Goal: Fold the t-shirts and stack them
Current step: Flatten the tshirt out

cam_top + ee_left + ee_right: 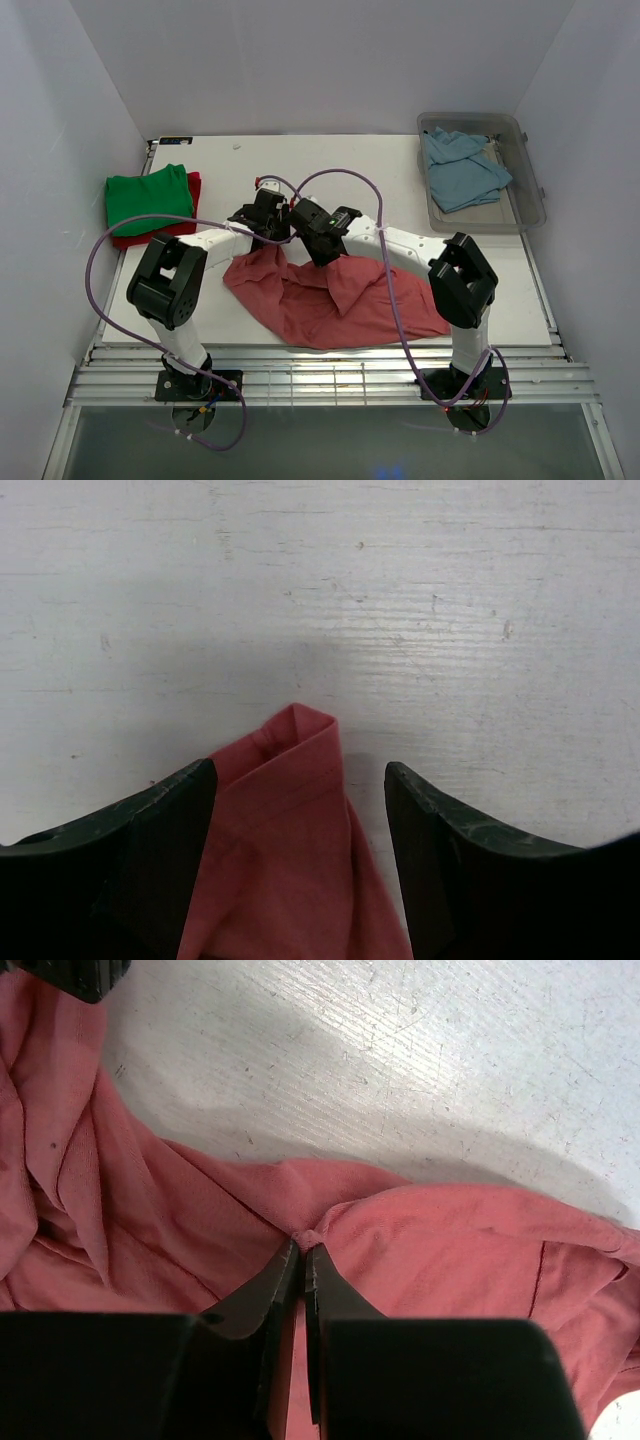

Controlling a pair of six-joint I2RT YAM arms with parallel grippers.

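The salmon-pink t-shirt (335,300) lies crumpled on the table's near middle. My right gripper (320,248) is shut on a small pinch of its upper edge; the right wrist view shows the jaws (303,1250) closed on a bunched fold of pink cloth (450,1250). My left gripper (268,228) hovers just left of it, open, with a folded corner of the pink shirt (285,810) lying between its fingers (150,830), not clamped. A folded green t-shirt (148,195) lies on a red one (192,190) at the far left. The light blue t-shirt (460,165) lies in the bin.
The clear plastic bin (530,190) stands at the back right of the white table (350,160). Purple cables (340,175) loop over both arms above the table's middle. The left gripper's body shows at the top left of the right wrist view (70,975).
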